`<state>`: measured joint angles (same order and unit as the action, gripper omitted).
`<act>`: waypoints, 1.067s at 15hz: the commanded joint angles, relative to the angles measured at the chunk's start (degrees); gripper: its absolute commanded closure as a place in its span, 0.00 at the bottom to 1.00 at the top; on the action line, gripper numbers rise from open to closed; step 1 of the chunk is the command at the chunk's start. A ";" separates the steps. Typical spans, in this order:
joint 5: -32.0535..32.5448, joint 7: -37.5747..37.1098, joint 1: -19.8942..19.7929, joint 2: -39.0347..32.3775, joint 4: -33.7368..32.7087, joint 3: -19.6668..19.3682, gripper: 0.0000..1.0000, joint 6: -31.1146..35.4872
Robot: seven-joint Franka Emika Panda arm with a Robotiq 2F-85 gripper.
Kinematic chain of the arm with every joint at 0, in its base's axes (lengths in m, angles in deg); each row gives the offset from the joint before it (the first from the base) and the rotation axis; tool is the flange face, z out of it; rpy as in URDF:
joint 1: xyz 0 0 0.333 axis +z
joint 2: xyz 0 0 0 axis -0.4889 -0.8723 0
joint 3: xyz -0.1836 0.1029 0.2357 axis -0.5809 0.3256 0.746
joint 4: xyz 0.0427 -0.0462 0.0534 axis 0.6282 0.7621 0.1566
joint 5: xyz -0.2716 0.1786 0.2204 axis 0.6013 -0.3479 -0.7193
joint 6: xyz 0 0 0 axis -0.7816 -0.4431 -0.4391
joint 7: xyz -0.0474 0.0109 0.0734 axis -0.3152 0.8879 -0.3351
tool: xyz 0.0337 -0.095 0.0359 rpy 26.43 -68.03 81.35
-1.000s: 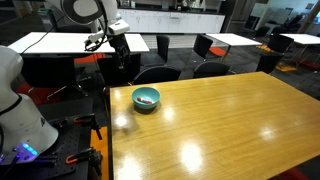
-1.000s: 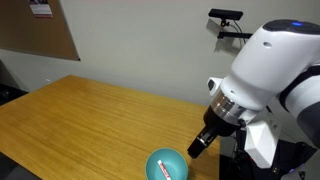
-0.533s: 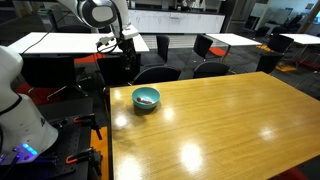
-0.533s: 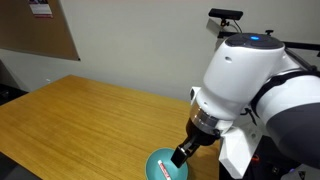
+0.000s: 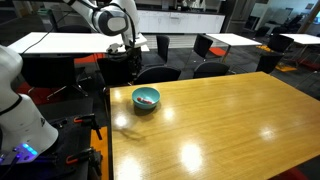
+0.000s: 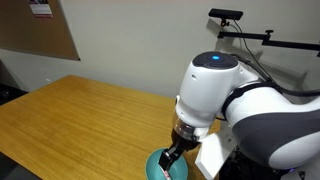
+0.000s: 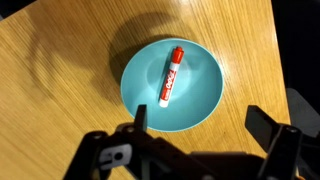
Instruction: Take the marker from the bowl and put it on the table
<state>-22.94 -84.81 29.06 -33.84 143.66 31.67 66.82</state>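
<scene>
Wrist view: I've swung the gripper (image 7: pixel 200 122) over the bowl (image 7: pixel 140 85) — jaws wide, marker (image 7: pixel 172 75) just ahead, ready for descent.

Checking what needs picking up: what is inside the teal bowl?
In the wrist view, one marker, red with a whitish end, lies flat inside the bowl. Nothing else shows there; the patch of bowl under the marker is covered.

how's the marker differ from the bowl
The marker is a slim red stick with a whitish end; the bowl is round and teal-blue. The marker is much shorter than the bowl is wide. The marker lies flat inside; the bowl sits upright on the wooden table.
</scene>
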 commanded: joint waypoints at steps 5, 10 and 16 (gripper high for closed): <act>0.35 -0.21 3.51 -2.78 -1.30 -3.63 0.00 -0.12; 0.10 -3.44 3.42 -4.67 -1.58 -5.04 0.00 1.50; 0.77 -5.23 4.18 -10.09 -2.73 -7.19 0.00 5.70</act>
<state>-22.87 -87.76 31.65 -40.38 142.40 26.20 69.23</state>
